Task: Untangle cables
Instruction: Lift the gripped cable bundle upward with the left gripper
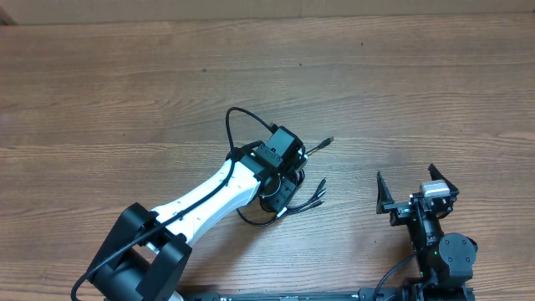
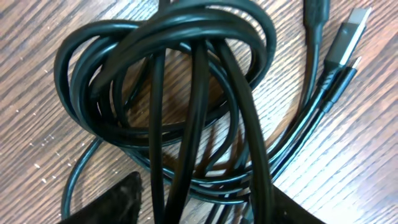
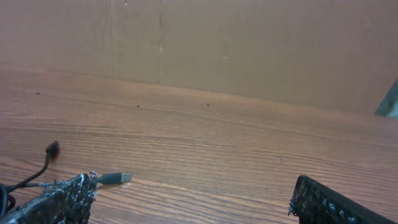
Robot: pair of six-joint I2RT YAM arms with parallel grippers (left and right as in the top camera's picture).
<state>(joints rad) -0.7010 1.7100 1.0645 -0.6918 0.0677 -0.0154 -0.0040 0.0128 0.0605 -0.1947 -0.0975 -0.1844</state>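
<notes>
Wooden table (image 1: 125, 84), cables (image 2: 186, 74) between left fingers (image 2: 115, 202), grip unclear; right fingers (image 3: 336, 205) wide, empty.

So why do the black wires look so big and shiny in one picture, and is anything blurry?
Left wrist view: the camera sits right above the cables, so they fill the frame and catch pale glints of light. Right wrist view: the right claw has slightly fuzzy fingertips at the bottom edge. Overhead view: even light, soft shadows.
</notes>
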